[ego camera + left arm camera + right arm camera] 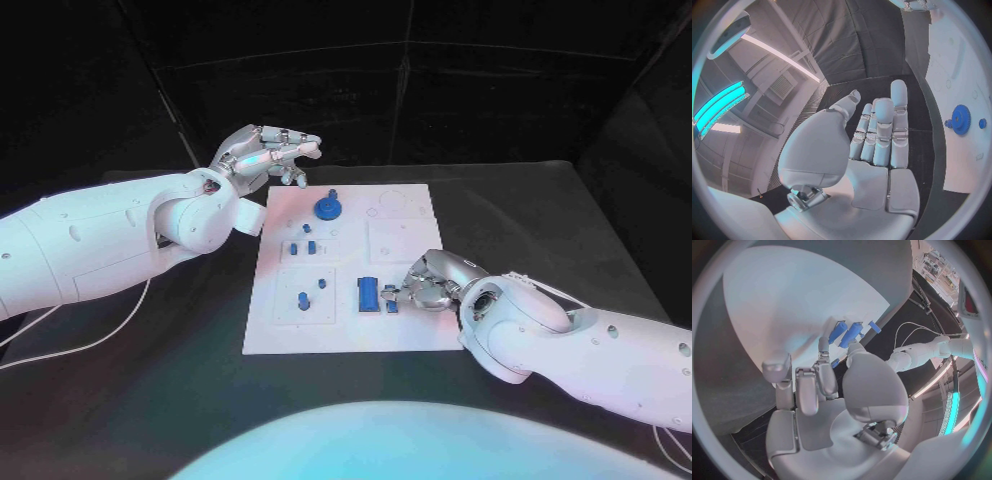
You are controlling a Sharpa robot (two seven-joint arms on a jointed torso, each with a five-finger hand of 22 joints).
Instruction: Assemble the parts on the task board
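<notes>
At the upper left of the head view, your left hand (267,152) hovers above the tabletop (173,370) just off the far left corner of the task board (404,330); its fingers (879,130) lie extended and hold nothing. On the board, centre frame, a blue gear (329,208) stands near the far edge, several small blue parts (303,246) sit below it, and two more (304,299) sit lower left. At lower right of centre, your right hand (433,282) hovers above the board, fingers (820,375) curled beside two oblong blue pieces (369,293); whether they grip one, you cannot tell. Judged from the empty recesses at right, assembly is partial.
</notes>
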